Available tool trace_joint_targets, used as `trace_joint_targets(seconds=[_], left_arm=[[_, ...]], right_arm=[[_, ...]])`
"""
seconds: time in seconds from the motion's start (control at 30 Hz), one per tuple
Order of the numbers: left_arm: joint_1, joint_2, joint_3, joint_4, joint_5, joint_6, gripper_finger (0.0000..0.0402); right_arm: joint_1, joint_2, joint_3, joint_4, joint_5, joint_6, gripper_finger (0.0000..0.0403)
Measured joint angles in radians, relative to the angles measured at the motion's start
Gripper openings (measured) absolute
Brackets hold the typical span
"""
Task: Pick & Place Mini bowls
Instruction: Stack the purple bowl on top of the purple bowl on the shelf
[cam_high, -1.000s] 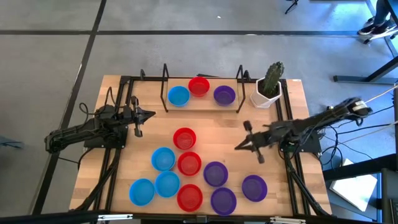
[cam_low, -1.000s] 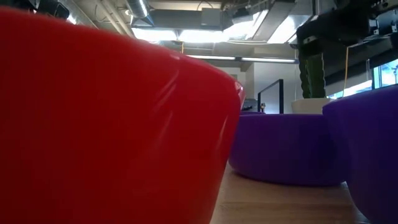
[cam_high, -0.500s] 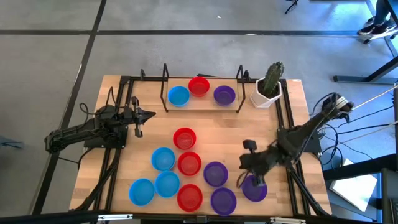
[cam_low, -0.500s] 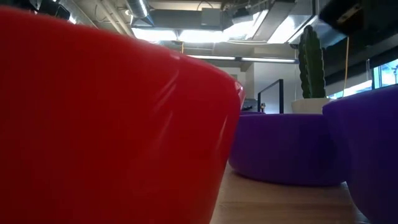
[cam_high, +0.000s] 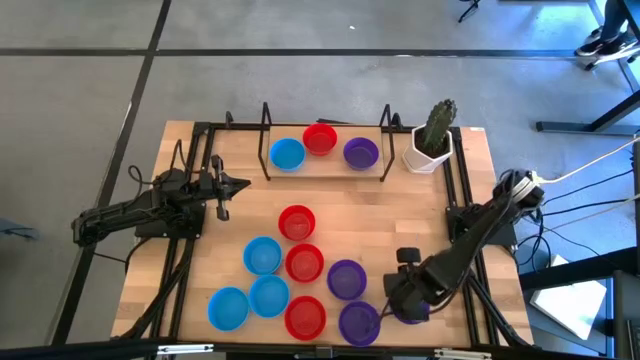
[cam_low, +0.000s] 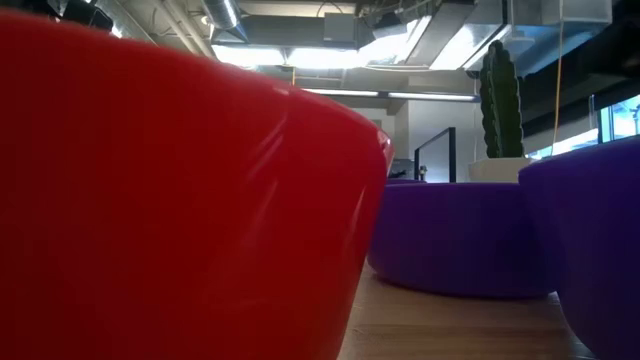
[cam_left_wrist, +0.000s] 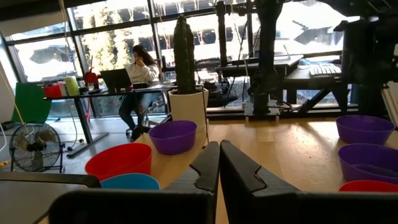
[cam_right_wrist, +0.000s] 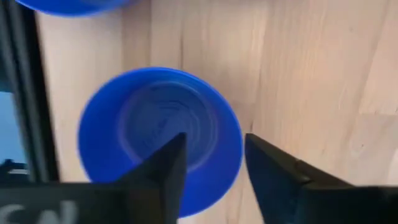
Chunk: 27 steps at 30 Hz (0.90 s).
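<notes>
Several mini bowls in red, blue and purple lie rim up on the wooden table's near half, among them a red bowl (cam_high: 297, 222) and a purple bowl (cam_high: 346, 279). Three more sit in the black rack (cam_high: 326, 150) at the far side. My right gripper (cam_high: 402, 300) hangs open over the purple bowl (cam_high: 418, 308) at the near right, pointing down. In the right wrist view one finger (cam_right_wrist: 169, 160) stands over the bowl's hollow (cam_right_wrist: 155, 124) and the other (cam_right_wrist: 267, 163) outside its rim. My left gripper (cam_high: 222, 190) waits shut at the table's left. My right gripper stands astride the near-right purple bowl's rim (cam_right_wrist: 233, 149), coming from above and pointing down. I cannot tell whether a finger touches the bowl. The bowl rests flat on the table.
A white pot with a cactus (cam_high: 432, 140) stands at the far right, beside the rack. Two other purple bowls lie close to the left of my right gripper. Black frame rails (cam_high: 462, 215) run along the table's left and right sides.
My right gripper has swung from the table's middle right toward the near edge and gone down over the near-right purple bowl, tipping from level until it points down. The bowls have stayed where they were.
</notes>
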Motion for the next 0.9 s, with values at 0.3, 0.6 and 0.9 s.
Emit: trace_joint_targets(seconds=[0.3,0.6,0.9], left_arm=[[0.0,0.0,0.0,0.0,0.0,0.0,0.0006],[0.0,0.0,0.0,0.0,0.0,0.0,0.001],[0.0,0.0,0.0,0.0,0.0,0.0,0.0009]], right_arm=[[0.0,0.06,-0.003,-0.032,0.001,-0.003,0.0247],[0.026,0.117,-0.005,-0.031,-0.01,0.029,0.0239],[0.031,0.192,-0.006,-0.03,0.001,-0.027,0.0205]])
